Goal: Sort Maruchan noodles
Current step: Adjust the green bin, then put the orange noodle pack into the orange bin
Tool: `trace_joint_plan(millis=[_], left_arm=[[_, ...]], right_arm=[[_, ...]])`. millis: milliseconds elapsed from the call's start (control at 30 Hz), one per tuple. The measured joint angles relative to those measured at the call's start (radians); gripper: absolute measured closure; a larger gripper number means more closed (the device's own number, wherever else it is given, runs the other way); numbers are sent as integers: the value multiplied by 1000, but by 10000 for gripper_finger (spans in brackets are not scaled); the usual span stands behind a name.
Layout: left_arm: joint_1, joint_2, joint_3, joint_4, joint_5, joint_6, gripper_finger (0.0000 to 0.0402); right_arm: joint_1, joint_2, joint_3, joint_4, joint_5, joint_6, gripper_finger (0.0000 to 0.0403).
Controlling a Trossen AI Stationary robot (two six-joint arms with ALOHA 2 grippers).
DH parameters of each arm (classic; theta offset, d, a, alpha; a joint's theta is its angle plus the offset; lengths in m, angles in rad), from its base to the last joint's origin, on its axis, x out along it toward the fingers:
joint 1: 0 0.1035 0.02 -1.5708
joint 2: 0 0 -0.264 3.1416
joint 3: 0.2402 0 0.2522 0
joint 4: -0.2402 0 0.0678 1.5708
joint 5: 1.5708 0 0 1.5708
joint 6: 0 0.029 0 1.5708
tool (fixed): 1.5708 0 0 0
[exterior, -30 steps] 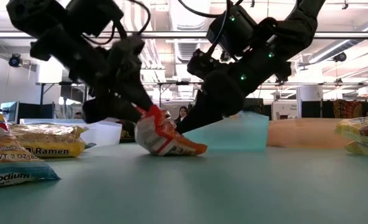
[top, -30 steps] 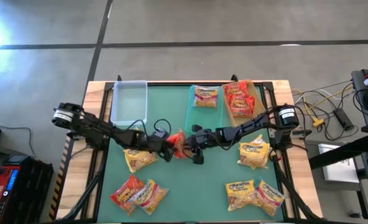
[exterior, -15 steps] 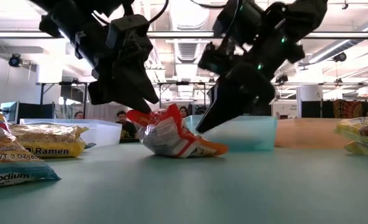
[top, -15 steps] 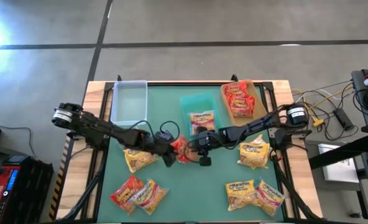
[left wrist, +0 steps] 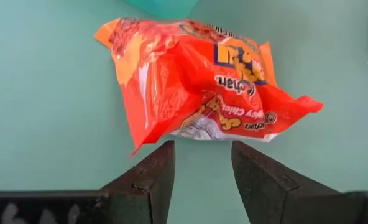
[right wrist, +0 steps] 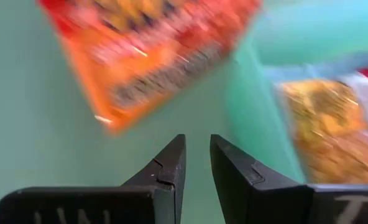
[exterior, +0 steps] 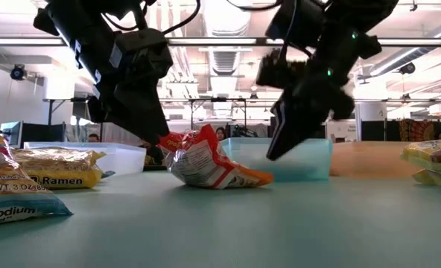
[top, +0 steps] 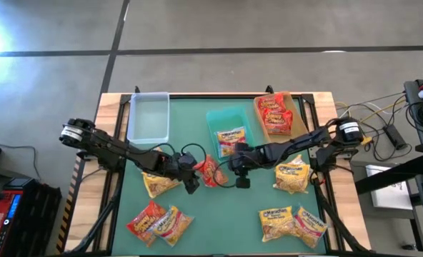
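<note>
Since the earlier frames, the right gripper (top: 234, 171) has drawn back from the crumpled red-orange plastic noodle packet (top: 211, 171) toward the right side, and the teal rectangular plastic bin (top: 229, 135) has slid from the far edge nearer the middle of the green counter (top: 219, 214). That packet now lies on the counter between the two grippers, just in front of the teal bin. The left gripper (top: 194, 173) sits at the packet's left edge; its fingers (left wrist: 150, 180) stand apart with nothing between them, the packet just beyond their tips. The right gripper's fingers (right wrist: 165, 171) are nearly closed, a narrow gap between them, holding nothing. A yellow packet (top: 230, 137) lies inside the teal bin. Two red packets (top: 276, 114) fill the tan bin (top: 289, 96). The clear bin (top: 148, 118) stands at far left. Other packets (top: 291, 175) lie scattered on the counter.
</note>
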Motion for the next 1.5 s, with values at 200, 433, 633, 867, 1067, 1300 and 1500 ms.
trace_joint_plan(millis=[200, 433, 633, 867, 1067, 1300, 1500], left_arm=[[0, 0, 0, 2, -16, 7, 260], [0, 0, -1, 3, -55, 8, 260], [0, 0, -1, 2, -58, 5, 260], [-30, 0, -2, -2, 4, -7, 260], [-44, 16, -3, -3, -29, -35, 260], [-36, 78, -5, -3, -111, -37, 260], [-22, 119, -5, 9, -175, -37, 260]], right_arm=[[-24, 28, 0, -13, 187, -77, 339], [-106, 34, 0, 73, 244, -175, 339], [-151, 31, 0, 80, 237, -166, 339], [-84, 11, -3, 136, -18, -22, 339], [-11, 61, -6, 234, 18, -33, 339], [8, 133, -6, 280, 53, 21, 339], [40, 156, -6, 291, -75, 81, 339]])
